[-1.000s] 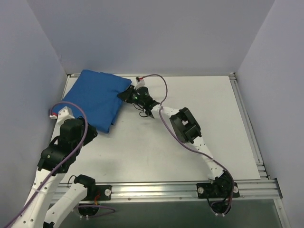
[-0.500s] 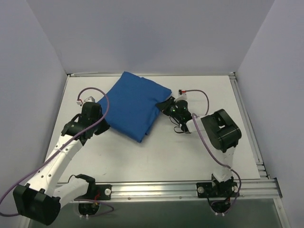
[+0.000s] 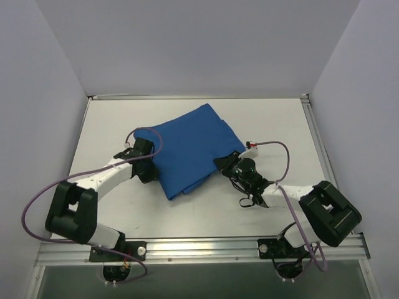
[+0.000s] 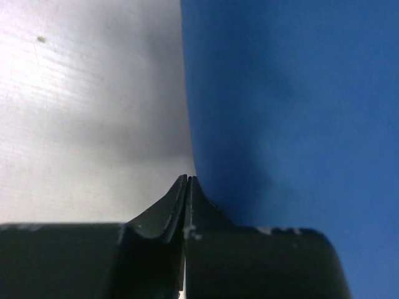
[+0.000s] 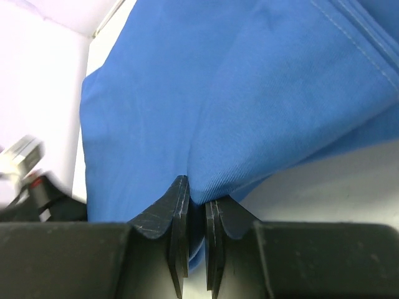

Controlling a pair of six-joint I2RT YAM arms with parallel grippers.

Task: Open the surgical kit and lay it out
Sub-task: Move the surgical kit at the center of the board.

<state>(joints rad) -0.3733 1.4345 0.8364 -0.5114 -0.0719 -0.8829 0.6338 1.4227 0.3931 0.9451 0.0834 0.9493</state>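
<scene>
The blue cloth wrap (image 3: pixel 193 146) lies as a folded bundle in the middle of the table. The wire-mesh tray and the instruments are hidden. My left gripper (image 3: pixel 151 171) sits low at the bundle's left near edge. In the left wrist view the left gripper (image 4: pixel 188 179) has its jaws shut together, touching the edge of the cloth (image 4: pixel 293 112), with nothing seen between them. My right gripper (image 3: pixel 222 163) is at the bundle's right near edge. In the right wrist view the right gripper (image 5: pixel 196 193) is shut on a fold of the blue cloth (image 5: pixel 218 93).
The white table (image 3: pixel 293 124) is walled on the left, back and right. A metal rail (image 3: pixel 206 248) runs along the front edge and another down the right side (image 3: pixel 324 162). Purple cables loop off both arms.
The blue bundle has moved from the back left corner to the middle of the table, turning as it went. Both grippers have travelled right and nearer with it.
</scene>
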